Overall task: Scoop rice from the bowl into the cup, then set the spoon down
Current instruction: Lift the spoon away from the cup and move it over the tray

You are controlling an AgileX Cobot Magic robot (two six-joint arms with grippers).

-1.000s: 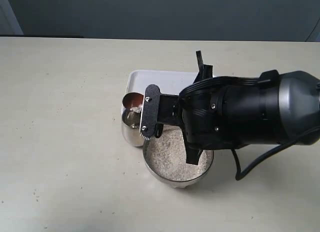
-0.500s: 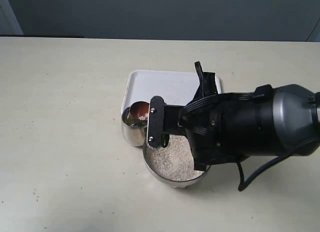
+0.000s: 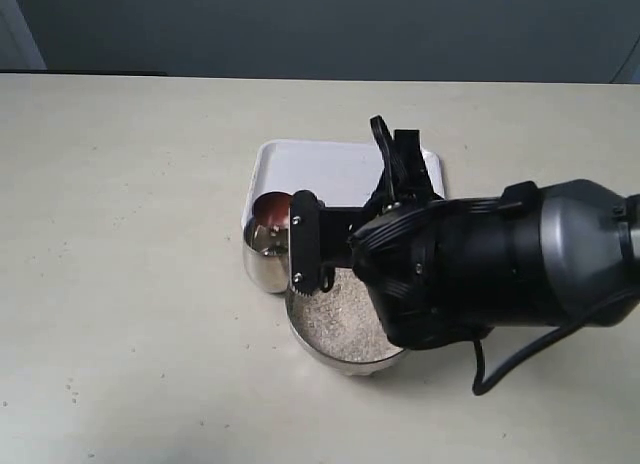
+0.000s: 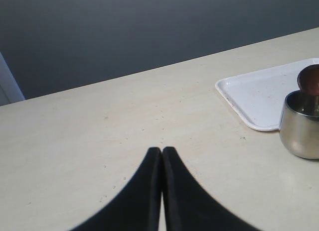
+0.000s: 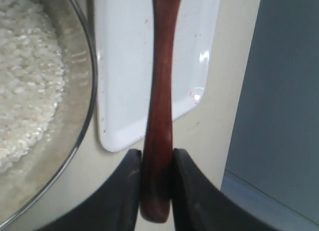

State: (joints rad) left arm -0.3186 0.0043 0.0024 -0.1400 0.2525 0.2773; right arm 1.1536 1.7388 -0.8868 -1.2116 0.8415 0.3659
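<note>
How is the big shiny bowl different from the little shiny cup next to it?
The bowl is much wider than the cup, which is narrow and small. The bowl is full of rice, while the cup has the scoop of the spoon at its mouth. The same: both are round, made of shiny metal, and stand upright on the table.

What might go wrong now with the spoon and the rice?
The wooden spoon's scoop hangs over the small steel cup, whose mouth is barely wider, so rice may spill onto the table. The right pincer grips only the handle's end, so the spoon might twist or slip. The cup stands right beside the steel bowl; a bump could tip it.
</note>
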